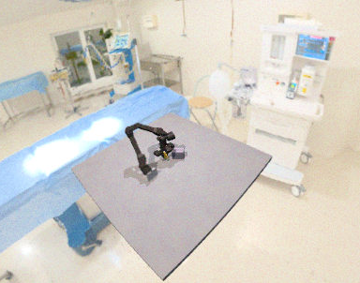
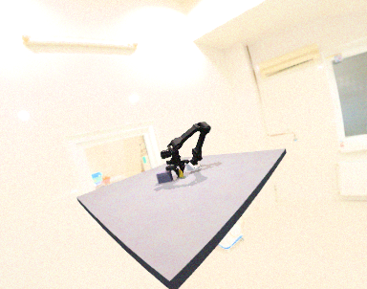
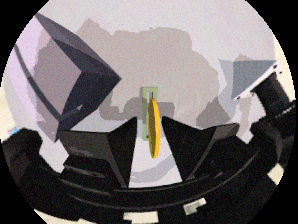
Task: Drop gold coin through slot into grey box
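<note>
With the claw [image 3: 154,163] lowered around the coin [image 3: 154,129], the fingers are held partly apart, gripping nothing; the coin is seen edge-on in its holder [image 3: 148,94], midway between them, beside the box [image 3: 73,83].

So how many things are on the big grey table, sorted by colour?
Gold: 1, the thin gold coin
Dark green: 1, the shallow holder
Grey: 1, the closed grey box
Black: 1, the robot arm with its gripper
Total: 4
</note>
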